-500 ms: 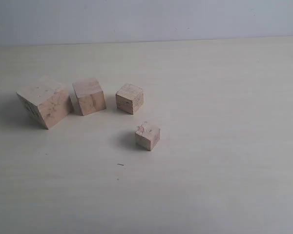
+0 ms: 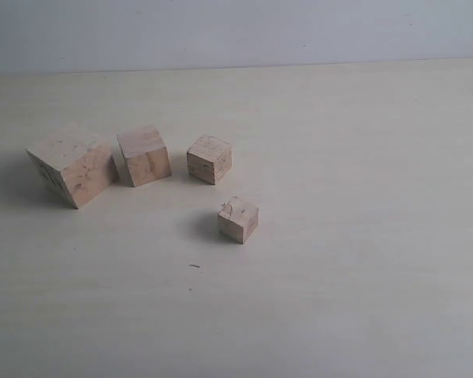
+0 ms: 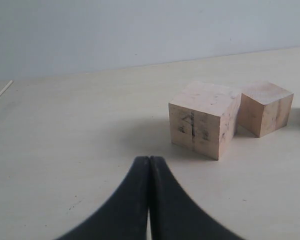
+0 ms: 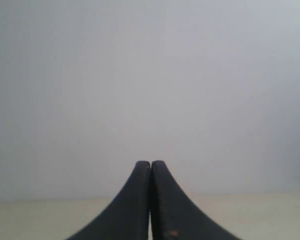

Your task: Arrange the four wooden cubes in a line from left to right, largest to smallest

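The left claw (image 3: 149, 159) is resting with its black fingers pressed together, gripping nothing, well above the pale surface (image 2: 363, 236) and facing the largest pale wooden cube (image 2: 72, 164). The right claw (image 4: 150, 163) is rising, likewise closed and empty. At the far left, three cubes are standing in a row: the largest, then the second pale wooden cube (image 2: 143, 155) just beside it, then the third pale wooden cube (image 2: 209, 158). The smallest pale wooden cube (image 2: 238, 219) is sitting nearer, apart from the row.
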Tool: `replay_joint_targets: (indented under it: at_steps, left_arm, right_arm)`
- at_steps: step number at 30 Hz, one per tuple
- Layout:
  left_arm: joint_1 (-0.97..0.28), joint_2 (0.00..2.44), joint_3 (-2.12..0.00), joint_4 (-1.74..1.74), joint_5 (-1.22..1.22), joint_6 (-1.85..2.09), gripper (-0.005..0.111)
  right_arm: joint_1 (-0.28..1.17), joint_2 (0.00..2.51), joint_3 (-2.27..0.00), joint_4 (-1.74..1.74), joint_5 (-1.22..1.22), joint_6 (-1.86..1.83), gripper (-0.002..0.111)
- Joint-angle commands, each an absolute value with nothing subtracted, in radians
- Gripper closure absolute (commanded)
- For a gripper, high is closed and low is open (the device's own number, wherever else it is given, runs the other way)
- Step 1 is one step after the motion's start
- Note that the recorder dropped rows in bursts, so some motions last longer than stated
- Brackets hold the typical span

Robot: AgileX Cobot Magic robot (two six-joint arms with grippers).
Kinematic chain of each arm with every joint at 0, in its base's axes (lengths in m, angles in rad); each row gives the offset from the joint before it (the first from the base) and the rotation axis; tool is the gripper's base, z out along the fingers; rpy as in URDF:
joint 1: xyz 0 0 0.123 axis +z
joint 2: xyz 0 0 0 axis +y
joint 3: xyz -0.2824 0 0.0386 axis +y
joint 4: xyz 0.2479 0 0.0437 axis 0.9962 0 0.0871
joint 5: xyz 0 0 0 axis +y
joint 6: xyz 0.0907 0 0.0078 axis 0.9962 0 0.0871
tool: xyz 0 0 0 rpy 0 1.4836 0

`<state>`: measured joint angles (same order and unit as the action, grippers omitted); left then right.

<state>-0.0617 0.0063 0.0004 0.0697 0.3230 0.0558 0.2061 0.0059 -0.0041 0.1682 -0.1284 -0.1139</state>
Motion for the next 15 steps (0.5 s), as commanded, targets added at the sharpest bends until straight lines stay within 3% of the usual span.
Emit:
replay_joint_targets:
  at_steps: [1, 7, 11, 15]
  left_arm:
    - [-0.059, 0.0, 0.0, 0.072, 0.316, 0.056, 0.107]
    - [-0.059, 0.0, 0.0, 0.072, 0.316, 0.056, 0.107]
    - [-0.059, 0.0, 0.0, 0.072, 0.316, 0.056, 0.107]
    - [-0.059, 0.0, 0.0, 0.072, 0.316, 0.056, 0.107]
  right_arm:
    - [0.203, 0.0, 0.0, 0.184, -0.334, -0.102, 0.108]
    - [0.203, 0.0, -0.002, 0.191, -0.477, -0.084, 0.108]
    - [0.203, 0.019, -0.14, 0.186, -0.291, -0.098, 0.108]
    - [0.203, 0.191, -0.372, 0.122, -0.014, -0.131, 0.108]
